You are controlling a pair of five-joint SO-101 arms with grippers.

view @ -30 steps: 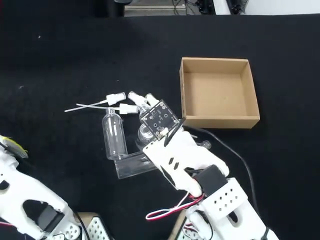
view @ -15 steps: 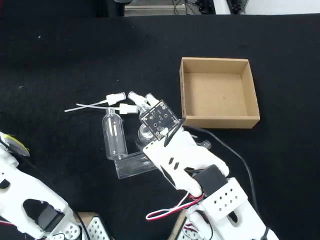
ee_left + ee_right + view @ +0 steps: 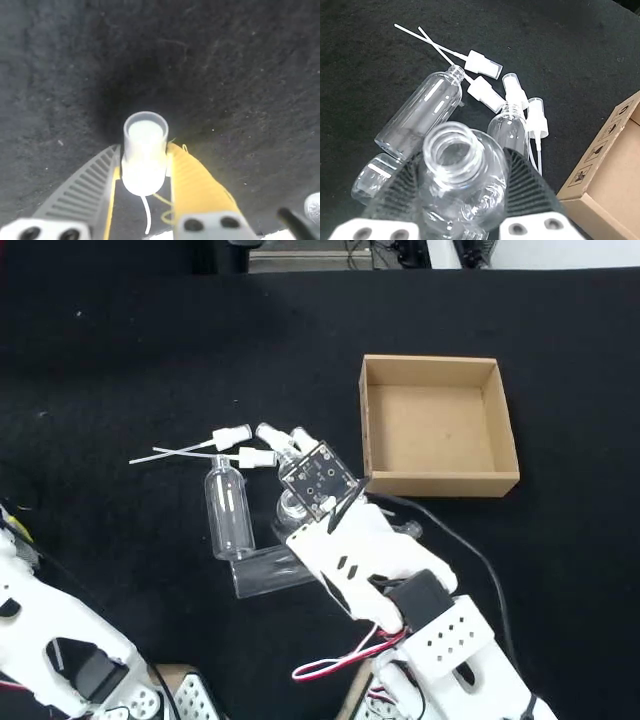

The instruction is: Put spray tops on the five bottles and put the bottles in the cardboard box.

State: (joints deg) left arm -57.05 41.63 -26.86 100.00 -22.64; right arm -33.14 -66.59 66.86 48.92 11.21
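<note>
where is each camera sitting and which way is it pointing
high view: fixed above the table, looking down on the cardboard box, loose bottle and loose spray tops; the right arm and left arm show.
left wrist view: on the left wrist, looking down its fingers at the table; they clamp a white spray top.
right wrist view: on the right wrist, looking past its fingers, which hold an open bottle.
shared: high and right wrist views both show the cardboard box, loose bottle and loose spray tops.
</note>
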